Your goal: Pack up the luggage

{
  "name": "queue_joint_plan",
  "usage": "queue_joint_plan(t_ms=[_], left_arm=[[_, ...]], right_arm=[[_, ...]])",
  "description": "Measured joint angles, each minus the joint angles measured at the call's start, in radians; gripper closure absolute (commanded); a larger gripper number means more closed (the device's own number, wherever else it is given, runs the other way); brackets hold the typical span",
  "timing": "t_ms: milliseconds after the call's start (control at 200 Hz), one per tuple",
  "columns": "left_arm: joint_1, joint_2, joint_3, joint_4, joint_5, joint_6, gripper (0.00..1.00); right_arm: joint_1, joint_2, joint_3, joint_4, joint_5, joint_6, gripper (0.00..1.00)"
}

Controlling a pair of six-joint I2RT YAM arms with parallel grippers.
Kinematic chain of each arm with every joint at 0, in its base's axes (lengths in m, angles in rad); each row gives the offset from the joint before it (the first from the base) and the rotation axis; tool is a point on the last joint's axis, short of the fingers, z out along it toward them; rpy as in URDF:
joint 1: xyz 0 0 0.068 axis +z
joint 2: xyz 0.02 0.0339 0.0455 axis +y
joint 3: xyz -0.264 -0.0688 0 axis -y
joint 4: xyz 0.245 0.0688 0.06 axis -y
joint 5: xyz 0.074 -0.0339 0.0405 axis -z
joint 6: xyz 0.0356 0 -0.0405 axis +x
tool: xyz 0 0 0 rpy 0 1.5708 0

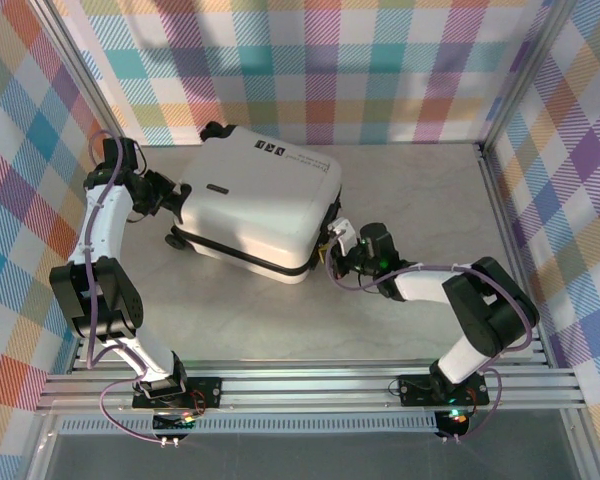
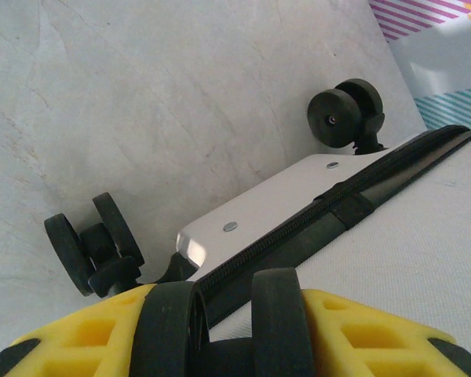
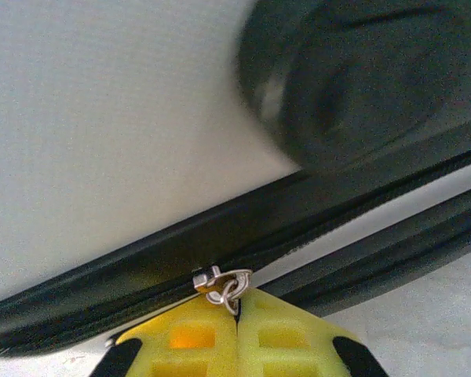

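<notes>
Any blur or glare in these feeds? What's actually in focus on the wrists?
Right wrist: zipper pull sharp in the shut right pincer, round black fitting on the luggage badly out of focus. Left wrist: wheels and zipper band sharp, one small glare spot on the shell corner. Top external: uneven light, with bright glare patches and shadow on the luggage's near side.

Blurred, cropped and covered parts around the luggage (image 1: 260,200)

In the right wrist view a dark round shape (image 3: 361,78) is blurred past naming and cut by the top edge. The lower end of the zipper pull (image 3: 224,284) is buried between the pressed-together pads (image 3: 196,338) of the right gripper (image 3: 237,310), whose fingers are cropped at the bottom. The left gripper (image 2: 224,314) is likewise cropped, and whether it presses the shell cannot be told. The logo marks (image 1: 270,150) are too small to be read.
</notes>
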Motion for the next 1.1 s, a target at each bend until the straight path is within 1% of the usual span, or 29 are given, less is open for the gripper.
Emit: queue_joint_plan(t_ms=[155,285,580,705,890,1025,1045,1100], left_arm=[[0.002,0.003,0.0,0.003,0.013,0.01,1.0],[0.004,0.004,0.002,0.003,0.021,0.011,1.0],[0.004,0.004,0.002,0.002,0.043,0.019,1.0],[0.004,0.004,0.002,0.002,0.047,0.023,1.0],[0.004,0.004,0.002,0.003,0.048,0.023,1.0],[0.004,0.004,0.002,0.003,0.048,0.023,1.0],[0.004,0.004,0.002,0.003,0.048,0.023,1.0],[0.004,0.004,0.001,0.003,0.05,0.022,1.0]], right_arm=[[-0.035,0.036,0.071,-0.066,0.012,0.008,1.0],[-0.083,0.081,0.132,-0.096,0.011,0.024,1.0],[-0.187,0.193,0.282,-0.152,-0.01,0.072,1.0],[-0.227,0.251,0.37,-0.195,-0.027,0.094,1.0],[-0.261,0.305,0.46,-0.258,-0.075,0.127,1.0],[-0.269,0.314,0.476,-0.275,-0.092,0.143,1.0],[-0.269,0.314,0.476,-0.275,-0.093,0.143,0.97],[-0.27,0.314,0.476,-0.276,-0.094,0.149,0.81]])
